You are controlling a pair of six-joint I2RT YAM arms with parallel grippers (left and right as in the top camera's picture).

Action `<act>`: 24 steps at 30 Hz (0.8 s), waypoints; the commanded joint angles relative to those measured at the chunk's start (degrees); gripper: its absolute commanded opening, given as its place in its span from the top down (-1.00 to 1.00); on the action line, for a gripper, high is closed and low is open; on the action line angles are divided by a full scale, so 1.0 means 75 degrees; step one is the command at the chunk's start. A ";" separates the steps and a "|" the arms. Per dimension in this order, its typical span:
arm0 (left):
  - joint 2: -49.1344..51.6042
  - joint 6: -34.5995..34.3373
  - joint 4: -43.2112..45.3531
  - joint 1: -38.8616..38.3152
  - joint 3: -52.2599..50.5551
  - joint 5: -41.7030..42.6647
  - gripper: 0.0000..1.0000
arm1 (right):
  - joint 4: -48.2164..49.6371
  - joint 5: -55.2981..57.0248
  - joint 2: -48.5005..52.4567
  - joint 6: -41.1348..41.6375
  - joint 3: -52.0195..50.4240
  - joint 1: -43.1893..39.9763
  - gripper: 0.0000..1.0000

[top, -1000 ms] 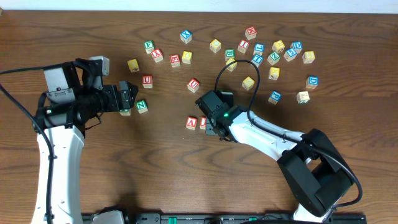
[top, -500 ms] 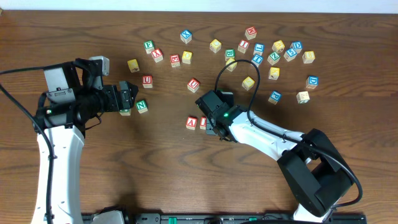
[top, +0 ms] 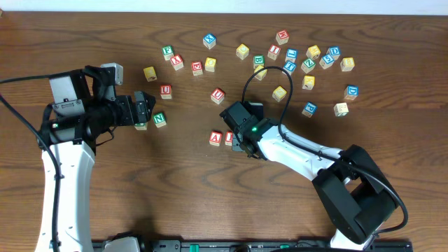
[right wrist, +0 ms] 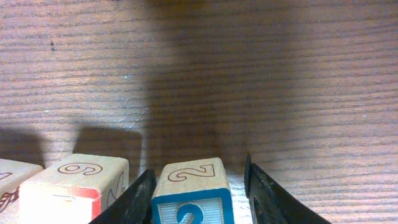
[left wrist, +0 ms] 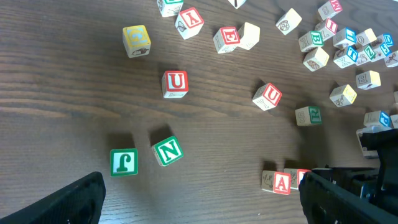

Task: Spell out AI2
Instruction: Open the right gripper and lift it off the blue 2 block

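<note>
Step in hand: release of the 2 block (right wrist: 191,190), the last of the row. It stands on the table (top: 140,196) just beside the I block (right wrist: 74,180), with the A block (left wrist: 281,182) beyond that, so I judge the word complete once the arm is clear.

The right gripper (right wrist: 199,169) straddles the 2 block with its jaws parted. A sliver of gap shows on one side, so I judge that nothing is pinched. I spread the jaws a little wider, then lift straight up (any sideways drag would likely knock the I block out of line).

The left gripper (left wrist: 202,180) hangs spread wide and holds nothing, well apart near the green N block (left wrist: 168,151).

Open room lies on the near side of the row. The loose blocks crowd toward the far edge, with a green block nearest. I retreat toward the arm's base.
</note>
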 commanded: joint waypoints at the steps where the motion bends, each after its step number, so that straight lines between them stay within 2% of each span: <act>1: 0.0050 0.0108 0.0003 0.0032 0.0125 0.0017 -0.96 | -0.0044 0.0236 -0.0189 -0.0047 0.0166 -0.0029 0.18; 24: 0.0050 0.0108 0.0003 0.0032 0.0125 0.0017 -0.96 | -0.0332 0.0557 -0.0816 -0.0216 0.0353 -0.0015 0.17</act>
